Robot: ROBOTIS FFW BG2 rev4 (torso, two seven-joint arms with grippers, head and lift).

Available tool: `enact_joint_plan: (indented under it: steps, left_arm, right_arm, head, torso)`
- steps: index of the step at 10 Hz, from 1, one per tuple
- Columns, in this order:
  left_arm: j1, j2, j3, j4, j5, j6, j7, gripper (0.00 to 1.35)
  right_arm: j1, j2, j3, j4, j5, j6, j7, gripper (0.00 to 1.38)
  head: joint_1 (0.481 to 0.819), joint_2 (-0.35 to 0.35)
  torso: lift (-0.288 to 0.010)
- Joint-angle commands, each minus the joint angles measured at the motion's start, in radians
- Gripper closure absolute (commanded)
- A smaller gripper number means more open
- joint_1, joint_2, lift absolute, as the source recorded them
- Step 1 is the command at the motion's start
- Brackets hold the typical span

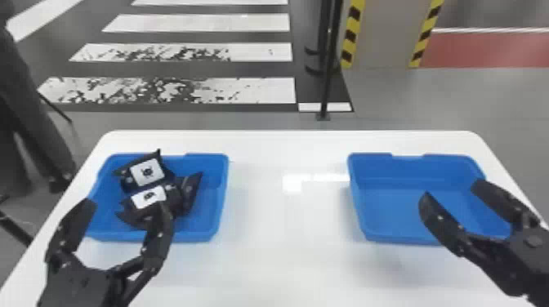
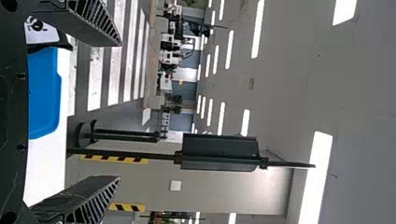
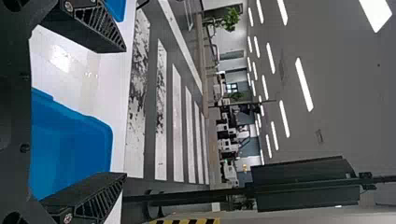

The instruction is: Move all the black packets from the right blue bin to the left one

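In the head view, the left arm is coming in from the bottom edge and pointing forward, its pincer (image 1: 126, 206) standing spread at the near side of the left blue bin (image 1: 222, 179). One finger is lying across that bin's near left corner in the view, while the other is overlapping the lower part of the black packets (image 1: 147, 171); whether it is touching them, I cannot tell. At least three packets are resting in the left bin, bunched toward its left and middle, two of them showing white labels and one leaning dark beside them. The right arm is entering from the lower right corner, slanting forward and to the left, and its pincer (image 1: 451, 192) is standing spread too, the fingers crossing the right part of the right blue bin (image 1: 400, 204). Both wrist views are looking out across the room past widely parted fingers, with neither pincer gripping anything. The two bins are sitting well apart on the white table (image 1: 261, 269).
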Motion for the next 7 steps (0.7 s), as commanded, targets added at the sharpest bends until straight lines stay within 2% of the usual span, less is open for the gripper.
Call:
enact_joint_plan:
  steps: [1, 3, 5, 6, 7]
  left_arm:
    - [0.033, -0.003, 0.002, -0.02, -0.02, 0.04, 0.026, 0.0]
    - [0.042, -0.003, -0.01, -0.022, -0.074, 0.091, 0.083, 0.0]
    - [0.089, -0.003, -0.052, -0.098, -0.106, 0.121, 0.201, 0.0]
    - [0.096, -0.003, -0.054, -0.115, -0.086, 0.165, 0.213, 0.0]
    - [0.092, -0.003, -0.064, -0.118, -0.08, 0.153, 0.213, 0.0]
  right_arm:
    - [0.06, 0.018, -0.002, -0.03, 0.037, -0.001, -0.015, 0.08]
    - [0.121, 0.052, -0.01, -0.089, 0.099, -0.018, -0.055, 0.09]
    - [0.156, 0.053, -0.022, -0.107, 0.095, -0.03, -0.081, 0.09]
    - [0.161, 0.056, -0.022, -0.111, 0.093, -0.03, -0.092, 0.1]
    - [0.158, 0.056, -0.022, -0.111, 0.095, -0.03, -0.092, 0.1]
  head:
    - [0.695, 0.015]
    - [0.695, 0.018]
    - [0.695, 0.01]
    - [0.695, 0.004]
    - [0.695, 0.0]
  torso:
    - [-0.14]
    - [-0.14]
    - [-0.14]
    - [-0.14]
    - [-0.14]
